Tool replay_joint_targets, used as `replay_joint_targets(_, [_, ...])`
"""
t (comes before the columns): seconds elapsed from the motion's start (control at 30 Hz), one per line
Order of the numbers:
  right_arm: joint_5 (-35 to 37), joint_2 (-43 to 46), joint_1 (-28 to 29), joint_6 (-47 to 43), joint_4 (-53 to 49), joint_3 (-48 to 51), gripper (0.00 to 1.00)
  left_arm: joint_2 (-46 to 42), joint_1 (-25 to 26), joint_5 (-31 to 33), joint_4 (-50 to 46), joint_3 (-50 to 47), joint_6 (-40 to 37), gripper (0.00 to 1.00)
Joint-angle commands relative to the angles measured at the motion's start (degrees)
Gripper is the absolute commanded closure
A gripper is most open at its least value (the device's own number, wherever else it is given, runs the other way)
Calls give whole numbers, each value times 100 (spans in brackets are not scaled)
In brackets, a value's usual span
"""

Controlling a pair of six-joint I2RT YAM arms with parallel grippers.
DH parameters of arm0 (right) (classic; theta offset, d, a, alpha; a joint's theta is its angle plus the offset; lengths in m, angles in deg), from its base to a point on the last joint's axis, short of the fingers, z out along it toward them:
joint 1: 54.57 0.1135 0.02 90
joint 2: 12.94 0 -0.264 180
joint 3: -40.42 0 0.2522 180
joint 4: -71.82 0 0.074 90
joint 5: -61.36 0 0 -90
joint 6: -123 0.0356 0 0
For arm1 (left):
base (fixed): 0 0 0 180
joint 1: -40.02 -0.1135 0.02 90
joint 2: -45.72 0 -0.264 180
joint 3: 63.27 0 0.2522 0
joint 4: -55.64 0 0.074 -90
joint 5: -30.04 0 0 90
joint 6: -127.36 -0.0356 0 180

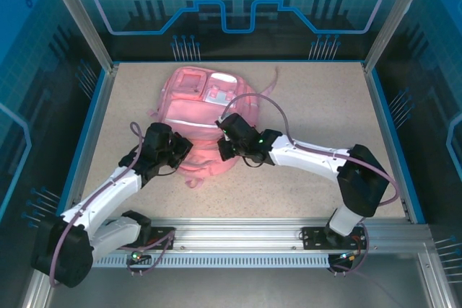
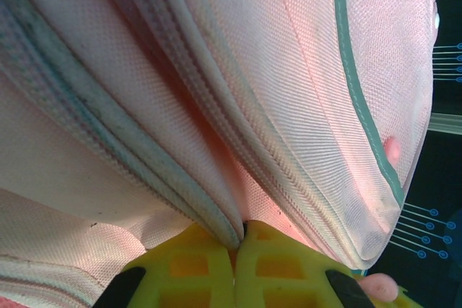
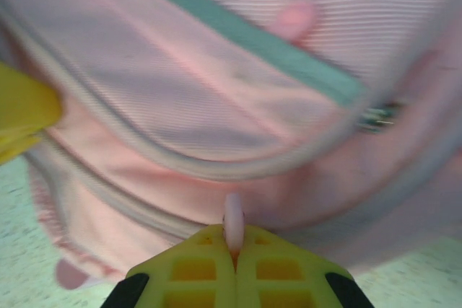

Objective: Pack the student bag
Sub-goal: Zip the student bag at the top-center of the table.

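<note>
ok so the pink backpack point(image 1: 198, 106) is lying flat on the speckled table point(image 1: 325, 113), a bit left of centre, front pockets facing up. both arms reach in over its near end. left gripper point(image 1: 182, 146) is at the near-left part of the bag. on the left wrist cam its yellow fingers point(image 2: 191, 268) are pressed tight together w/ a fold of pink fabric next to the zip point(image 2: 173, 142) caught at the tips, so it's clamped on the backpack afaict. right gripper point(image 1: 225, 137) sits at the near-right side, jaws together too, nipping a small pink tab point(image 3: 233, 214) that sticks up between its fingers point(image 3: 278, 268). prob a zip pull, but that pic is blurry so can't say for sure. teal trim point(image 2: 364, 113) runs along the panel beyond the zip. the 2 grippers are near each other but not touching, w/ bag fabric between them.
</note>
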State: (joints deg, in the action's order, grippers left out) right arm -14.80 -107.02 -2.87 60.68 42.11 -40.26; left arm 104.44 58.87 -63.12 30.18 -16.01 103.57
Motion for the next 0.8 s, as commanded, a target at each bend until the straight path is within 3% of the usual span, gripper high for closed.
replay_joint_targets(0.0, [1365,280,-401,272,-493,208,100,-189,-39,276,-516,43,-328,100])
replay_joint_targets(0.27, [1415,50,-1003,97,-439,-23,100,-358,-39,164,-897,172,-534,100])
replay_joint_targets(0.5, [959,-513,-1646,-239,-211,-544,100,-599,-44,-122,-1338,187,-717,100])
replay_joint_targets(0.77, [651,-826,-1965,-498,-531,-1065,100,-598,-40,-587,-1368,281,-1037,98])
